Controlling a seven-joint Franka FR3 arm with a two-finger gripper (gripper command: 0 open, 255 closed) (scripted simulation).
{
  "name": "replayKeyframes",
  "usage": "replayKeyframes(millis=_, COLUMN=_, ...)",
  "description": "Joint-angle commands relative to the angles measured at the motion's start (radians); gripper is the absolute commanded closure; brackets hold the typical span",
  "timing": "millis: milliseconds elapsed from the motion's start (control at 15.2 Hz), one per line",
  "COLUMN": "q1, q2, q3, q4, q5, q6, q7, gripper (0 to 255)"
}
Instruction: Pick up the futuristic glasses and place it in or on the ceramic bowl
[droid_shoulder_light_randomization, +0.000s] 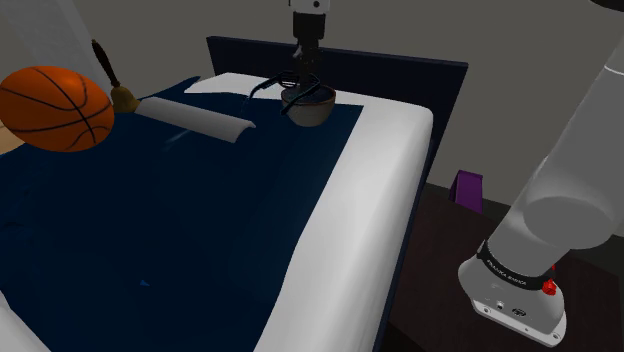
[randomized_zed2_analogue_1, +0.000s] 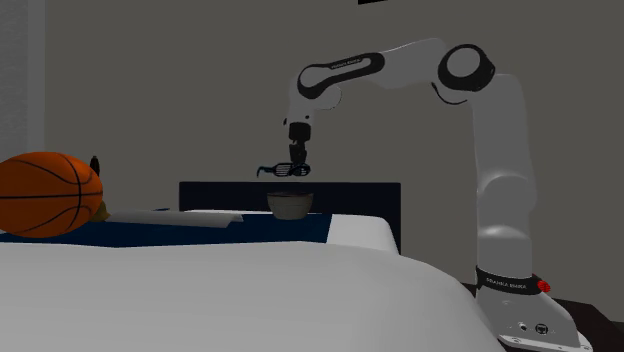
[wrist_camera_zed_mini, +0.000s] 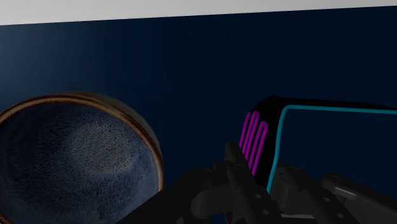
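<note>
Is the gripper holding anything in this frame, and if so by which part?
Yes. The gripper holds the glasses, clasped at the front frame beside the purple slatted lens, in the air above the bowl.

Shoulder view looks down across the bed (droid_shoulder_light_randomization: 385, 190) from beside the arm's base (droid_shoulder_light_randomization: 515, 295); second exterior view sits low at the bed's foot, facing the headboard (randomized_zed2_analogue_1: 350, 200); wrist view looks closely down at the bowl (wrist_camera_zed_mini: 76, 159), shared by all 3

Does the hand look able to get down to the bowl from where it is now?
Probably yes. The hand, shut on the glasses, hangs just above the bowl with nothing between them; the basketball lies well away.
</note>
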Motion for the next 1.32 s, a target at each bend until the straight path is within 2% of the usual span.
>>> replayKeyframes(millis=0, q1=-0.021, q2=0.038, q3=-0.019, q4=0.05, q5=-0.002, q6=-0.015, q7=-0.04, gripper=255)
replayKeyframes(millis=330, q1=-0.073, q2=0.152, q3=-0.06, q4=0.201, q5=-0.004, q6=-0.061, q7=-0.13, gripper=255)
replayKeyframes(millis=660, q1=-0.128, q2=0.297, q3=-0.092, q4=0.408, q5=0.0, q6=-0.13, q7=-0.212, gripper=255)
replayKeyframes(millis=924, q1=-0.175, q2=0.453, q3=-0.11, q4=0.647, q5=0.005, q6=-0.219, q7=-0.268, gripper=255)
replayKeyframes(millis=1056, q1=-0.201, q2=0.563, q3=-0.115, q4=0.826, q5=0.009, q6=-0.291, q7=-0.292, gripper=255)
replayKeyframes(millis=1254, q1=-0.2, q2=0.534, q3=-0.115, q4=0.737, q5=0.008, q6=-0.23, q7=-0.297, gripper=255)
